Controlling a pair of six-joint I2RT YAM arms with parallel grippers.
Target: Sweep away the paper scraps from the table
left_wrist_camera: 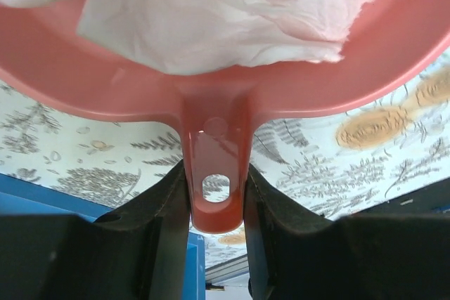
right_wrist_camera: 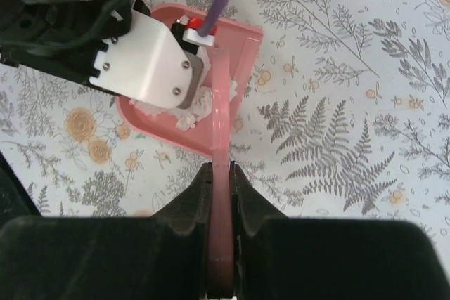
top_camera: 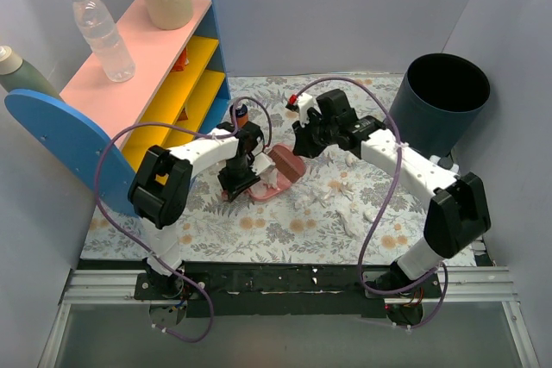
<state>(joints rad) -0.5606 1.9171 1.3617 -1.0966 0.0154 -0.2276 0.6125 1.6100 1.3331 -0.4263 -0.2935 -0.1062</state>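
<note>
Grey walls enclose the counter (top_camera: pixel 259 232), which is covered in fern-and-flower cloth. A blue-pink-yellow shelf (top_camera: pixel 147 66) stands along the left edge and a dark bin (top_camera: pixel 444 92) sits at the far right corner.

Progress: judged partly done. A wad of paper scraps (left_wrist_camera: pixel 211 12) already lies inside the pink dustpan (top_camera: pixel 263 191) at mid-counter. Several loose white bits (top_camera: pixel 336 187) remain on the cloth between centre and right edge. None has reached the bin as far as can be seen, so gathering and emptying are still left.

Pose: both arms reach inward and meet at mid-counter.
- The left end effector (left_wrist_camera: pixel 216 194) points down with its jaws clamped on the dustpan's handle. In the left wrist view the pan appears lifted off the cloth, though contact cannot be confirmed.
- The right end effector (right_wrist_camera: pixel 219 173) is closed on a thin pink sweeper blade (right_wrist_camera: pixel 221 114), seen edge-on. Its far end is at the pan's right wall.
</note>
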